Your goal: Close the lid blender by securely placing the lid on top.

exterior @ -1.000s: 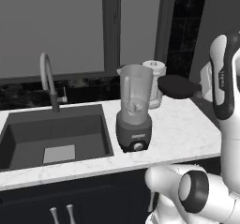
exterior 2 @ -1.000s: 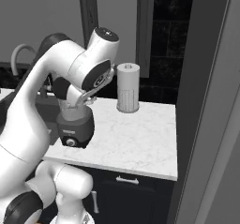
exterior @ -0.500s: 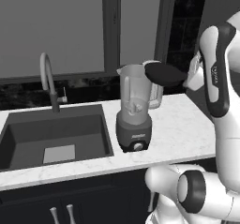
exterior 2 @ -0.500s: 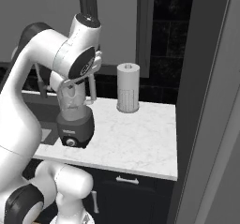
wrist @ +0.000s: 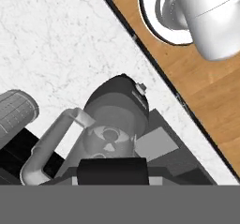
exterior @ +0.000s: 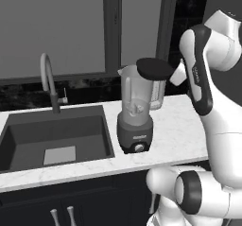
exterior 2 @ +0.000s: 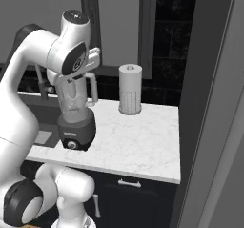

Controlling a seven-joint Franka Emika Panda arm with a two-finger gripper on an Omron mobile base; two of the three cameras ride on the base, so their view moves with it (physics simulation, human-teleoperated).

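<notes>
STEP: lid placement | pincer (exterior: 174, 73) clenched on the lid (exterior: 154, 68); lid held flat, just above the blender (exterior: 135, 111) mouth, offset toward its right rim | blender upright on tabletop (exterior: 177, 130), so centring likely precedes lowering

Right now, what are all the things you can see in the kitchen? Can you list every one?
lid: one, black, held up over the right side of the blender's open mouth.
blender: one, clear jar on dark grey base, on the counter beside the sink.
canister: one, light grey, at the back of the counter.
sink: one, dark, left of the blender.
faucet: one, grey, behind the sink.
counter: one, white marble.
gripper: one, on the white arm, carrying the lid.
</notes>
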